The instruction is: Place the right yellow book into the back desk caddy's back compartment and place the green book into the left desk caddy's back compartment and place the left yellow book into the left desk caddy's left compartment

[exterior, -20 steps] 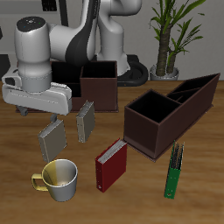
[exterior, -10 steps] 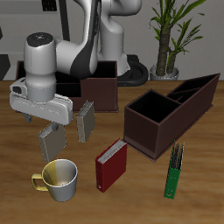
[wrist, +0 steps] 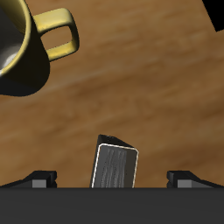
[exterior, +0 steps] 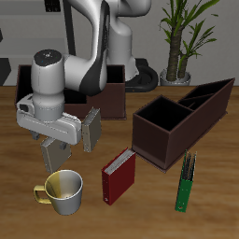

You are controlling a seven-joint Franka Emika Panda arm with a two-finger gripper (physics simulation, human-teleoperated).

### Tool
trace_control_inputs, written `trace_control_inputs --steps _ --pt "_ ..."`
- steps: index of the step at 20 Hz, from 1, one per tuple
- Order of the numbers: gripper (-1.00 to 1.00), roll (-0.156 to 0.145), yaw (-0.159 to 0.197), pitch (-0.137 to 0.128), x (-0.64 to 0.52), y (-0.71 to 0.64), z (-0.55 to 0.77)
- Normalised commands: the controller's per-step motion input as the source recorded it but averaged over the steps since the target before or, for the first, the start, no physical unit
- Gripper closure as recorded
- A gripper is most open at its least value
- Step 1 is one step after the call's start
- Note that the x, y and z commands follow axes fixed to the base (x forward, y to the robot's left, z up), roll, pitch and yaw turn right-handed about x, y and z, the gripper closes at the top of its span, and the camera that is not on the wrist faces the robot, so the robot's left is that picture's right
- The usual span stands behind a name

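Hovering over the right yellow book (exterior: 51, 149), we find the fingers (exterior: 54, 147) spread, one at either side, not gripping it. This book (wrist: 115, 164) stands on the bench (exterior: 215, 201) beside the mug (exterior: 62, 190), near the left yellow book (exterior: 91, 130).

Light is even and soft in both views, falling from above. The arm (exterior: 56, 93) throws no visible shadow on the table (exterior: 215, 187); the red book (exterior: 118, 176) and mug (exterior: 60, 190) cast none either. The mug's rim shows a mild sheen in the wrist view. Both renders are low in resolution, edges slightly jagged, with no blur or lens distortion.
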Motion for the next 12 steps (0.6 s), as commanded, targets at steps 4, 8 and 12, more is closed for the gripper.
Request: trace_control_inputs --steps 4,8,12 --pt "1.00 0.041 0.009 0.059 0.08 0.05 -0.21" --pt "1.00 0.020 -0.020 0.042 0.04 0.02 -0.12" --pt "1.00 0.006 -0.031 0.021 0.04 -0.04 0.01"
